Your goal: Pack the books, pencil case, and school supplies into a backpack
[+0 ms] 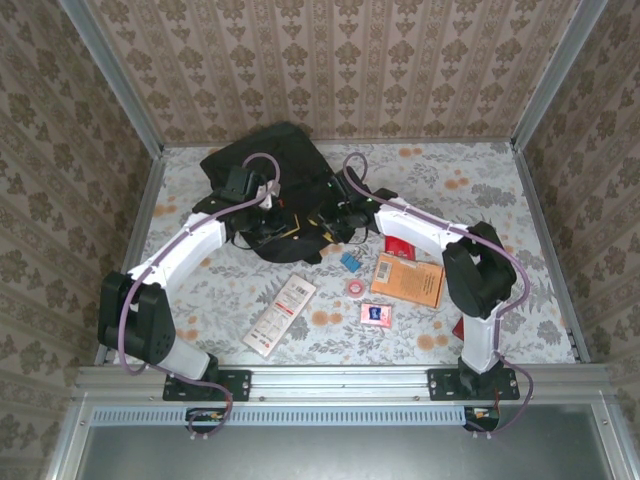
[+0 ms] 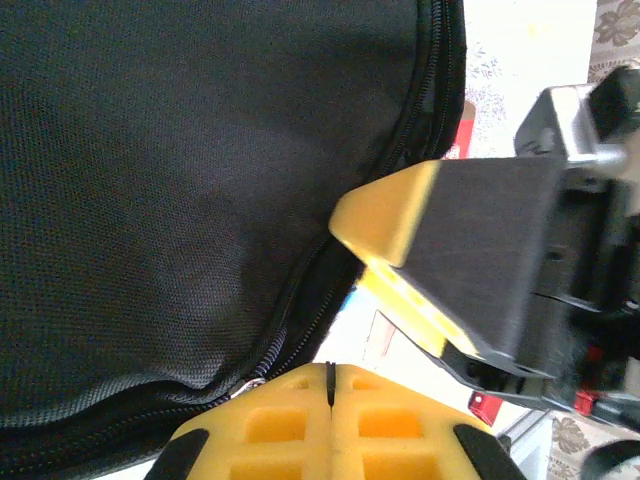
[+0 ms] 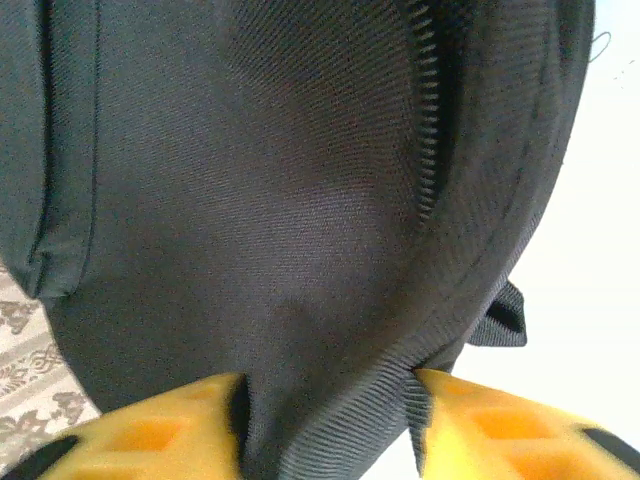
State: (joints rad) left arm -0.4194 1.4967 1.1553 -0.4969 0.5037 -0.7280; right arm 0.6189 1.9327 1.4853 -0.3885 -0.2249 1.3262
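Left jaws: pressed together. The pads (image 2: 290, 425) meet along a thin seam, and I see nothing between them. A zip slider (image 2: 255, 384) sits just beside their tips; I cannot tell whether it touches them. From there the zip track (image 2: 300, 300) runs up and away along the edge of the backpack (image 2: 180, 180).

Right jaws: partly spread. A fold of backpack fabric fills the gap and touches both pads (image 3: 150, 430). I read this as a pinch on the fold. In the left wrist view, one right finger (image 2: 395, 222) stands directly ahead of the left jaws at the same bag edge, near but apart.

In the top view, most of the remaining items lie on the bench (image 1: 480, 190) behind the right jaws, toward that arm's base.
- The blue block is closest.
- Next come the red book, by the forearm, and the orange book (image 1: 408, 280), whose long axis lies across the arm's reach.
- The pink tape roll (image 1: 356, 287) and the square packet (image 1: 376, 314) are further back.

The right arm is nearer to all of them except the long white packet, which lies nearer the left arm. I see no open mouth in the bag, so I judge that opening it comes first.
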